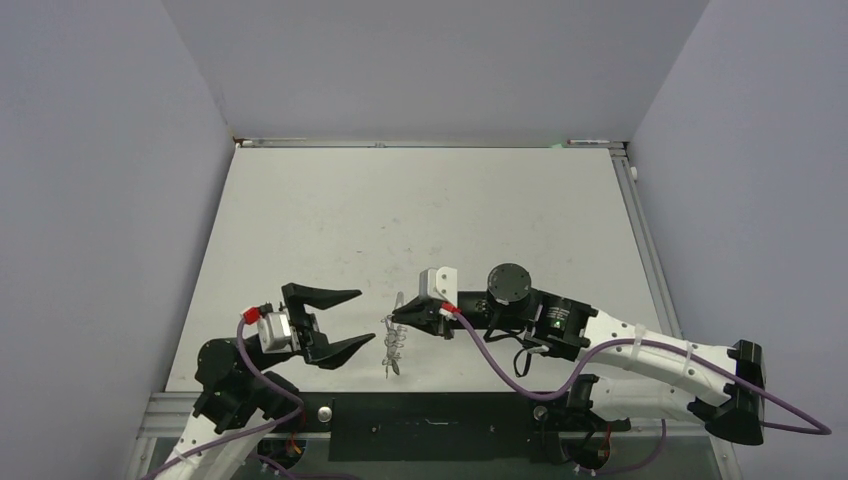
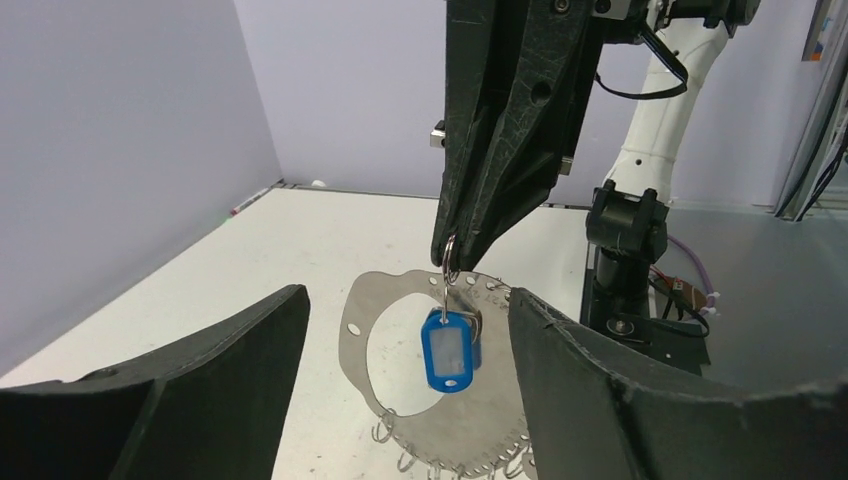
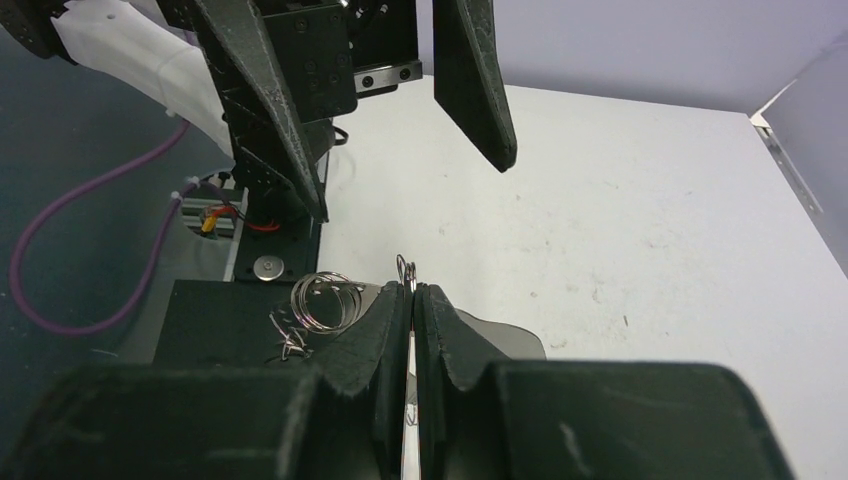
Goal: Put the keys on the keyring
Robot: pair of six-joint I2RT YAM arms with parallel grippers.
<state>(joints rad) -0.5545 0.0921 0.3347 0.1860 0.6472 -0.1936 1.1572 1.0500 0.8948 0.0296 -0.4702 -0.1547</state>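
1. Base. Both my arms are bolted to a flat black mounting plate (image 1: 430, 425) that runs along the near edge of the counter (image 1: 420, 210), which is a matt white rectangle with faint scuffs.

2. Left gripper (image 1: 366, 318). It sits over the near edge, left of centre. The jaws are spread wide and grip nothing. The fingers (image 2: 230, 370) are black moulded plastic with a grainy surface and curve to blunt tips.

3. Keyring (image 2: 357, 335). This is a thin grey metal plate, ring-shaped with a wide hole. It hangs upright in the air from my right gripper, just past the tips of my left gripper and level with the gap between them, but touches neither finger. From overhead it shows only as a thin sliver near the middle of the near edge. Small wire split rings (image 2: 440, 462) line its lower rim. That rim does not rest on the counter.

4. Blue-tagged key (image 2: 449, 350). A glossy blue plastic tag with a pale insert hangs from a wire loop at the top of the plate, in front of the hole.

5. Right gripper (image 1: 392, 318). It reaches in from the right. The jaws are pressed together on the top rim of the keyring, at the wire loop (which stands up just past the closed tips in the right wrist view).

6. Beyond these, the counter runs bare to the far edge, bounded by plain lilac walls (image 1: 430, 60).
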